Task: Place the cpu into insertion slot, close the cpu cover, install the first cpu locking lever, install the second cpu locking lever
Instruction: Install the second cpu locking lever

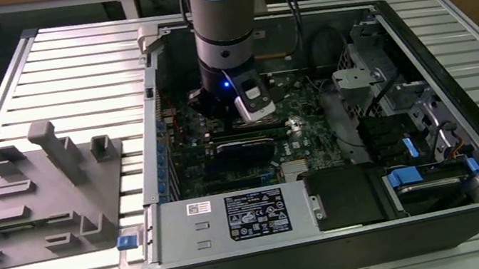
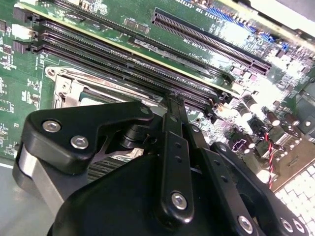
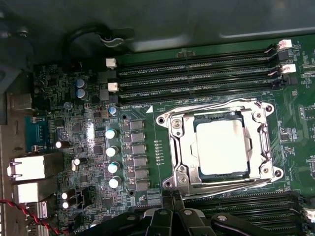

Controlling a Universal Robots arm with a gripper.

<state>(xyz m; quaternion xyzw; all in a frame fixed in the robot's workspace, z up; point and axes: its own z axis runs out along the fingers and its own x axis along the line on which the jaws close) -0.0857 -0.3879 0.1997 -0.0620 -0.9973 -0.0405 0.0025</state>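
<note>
One arm stands upright over the open computer case (image 1: 475, 162) in the exterior view, its gripper (image 1: 252, 124) low above the motherboard (image 1: 316, 129) at frame centre. In the second wrist view the black fingers (image 2: 173, 142) meet, clenched on nothing. In the first wrist view the cpu (image 3: 220, 146) sits in the insertion slot (image 3: 193, 130), right of centre, under the closed cpu cover (image 3: 179, 150) (its frame lies flat), just beyond the fingertips.

Arm vertical, gripper (image 2: 172, 101) pointing down, fingers together
</note>
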